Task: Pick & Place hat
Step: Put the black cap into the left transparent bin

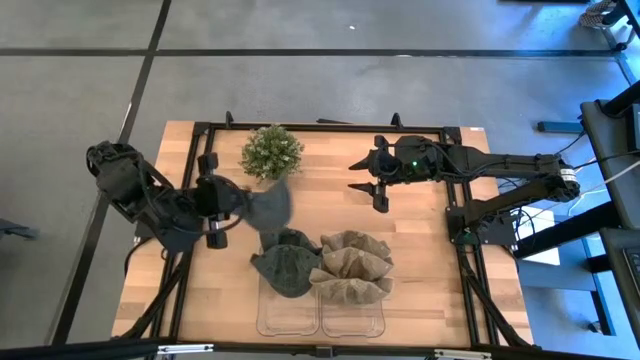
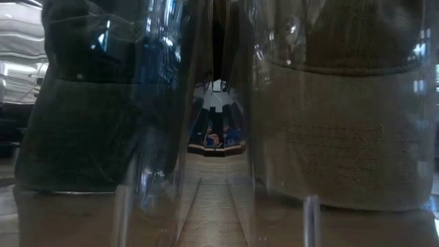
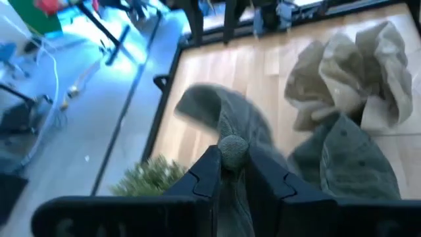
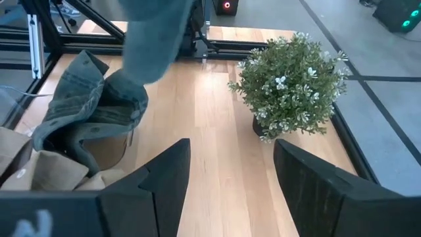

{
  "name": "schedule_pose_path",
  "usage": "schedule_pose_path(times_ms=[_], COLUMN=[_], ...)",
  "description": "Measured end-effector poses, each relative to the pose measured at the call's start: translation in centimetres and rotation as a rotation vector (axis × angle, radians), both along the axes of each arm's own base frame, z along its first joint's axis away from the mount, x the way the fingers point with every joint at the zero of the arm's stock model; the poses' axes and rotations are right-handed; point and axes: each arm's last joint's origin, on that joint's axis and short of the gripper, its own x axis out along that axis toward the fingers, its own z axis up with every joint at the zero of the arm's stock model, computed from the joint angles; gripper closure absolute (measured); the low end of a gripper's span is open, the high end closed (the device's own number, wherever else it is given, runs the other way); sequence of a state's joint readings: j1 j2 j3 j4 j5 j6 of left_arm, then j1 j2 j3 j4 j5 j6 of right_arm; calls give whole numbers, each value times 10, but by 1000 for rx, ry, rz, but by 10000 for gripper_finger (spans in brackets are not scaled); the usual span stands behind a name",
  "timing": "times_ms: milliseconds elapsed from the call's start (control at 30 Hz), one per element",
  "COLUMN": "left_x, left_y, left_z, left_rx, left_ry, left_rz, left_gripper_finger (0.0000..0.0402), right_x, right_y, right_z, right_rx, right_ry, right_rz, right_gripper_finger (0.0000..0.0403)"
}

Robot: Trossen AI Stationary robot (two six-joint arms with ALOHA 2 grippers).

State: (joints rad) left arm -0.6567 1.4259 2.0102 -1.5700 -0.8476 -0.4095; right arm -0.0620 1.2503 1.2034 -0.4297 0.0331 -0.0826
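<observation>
- Light wooden slatted surface inside a black metal frame is carrying everything; bare planks are showing mid-surface and toward the right edge, so that is where the room to move is.
- Two clear plastic bins are sitting side by side at the near edge, touching each other; judging by the sorting, they are the drop targets, one per colour.
- Tan fabric hats are piling over the right bin and spilling past its rim; the pile is looking full.
- Dark grey-green fabric hats are heaped over the left bin, touching the tan pile.
- Left arm is reaching in from the surface's left edge; left gripper is hanging above the surface just beside the dark pile, jaws pinching a dark grey-green hat by a fold near its top button, so the rest is draping free below.
- Held hat is off the surface, between the plant and the dark pile. My read: it is mid-carry, not yet released.
- Small green potted plant with tiny white flowers is standing at the far side, near the held hat; a swinging brim could brush it.
- Right arm is waiting over the far right part; right gripper is holding nothing, jaws about half open, well apart from the piles.
</observation>
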Motion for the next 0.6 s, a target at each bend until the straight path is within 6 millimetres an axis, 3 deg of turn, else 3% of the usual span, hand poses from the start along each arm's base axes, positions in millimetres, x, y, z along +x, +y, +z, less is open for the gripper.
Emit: schedule_pose_path(times_ms=[367,600], left_x=[29,48], left_y=[-23,-46], left_z=[31,22], left_rx=[-13,-87], left_ry=[-119,-101], left_rz=[-127,-149], left_gripper_finger=[360,360], right_x=[0,-1], right_y=[0,0], right_z=[0,-1], right_rx=[3,4], right_ry=[1,14], right_rz=[-2,-2], right_gripper_finger=[184,184])
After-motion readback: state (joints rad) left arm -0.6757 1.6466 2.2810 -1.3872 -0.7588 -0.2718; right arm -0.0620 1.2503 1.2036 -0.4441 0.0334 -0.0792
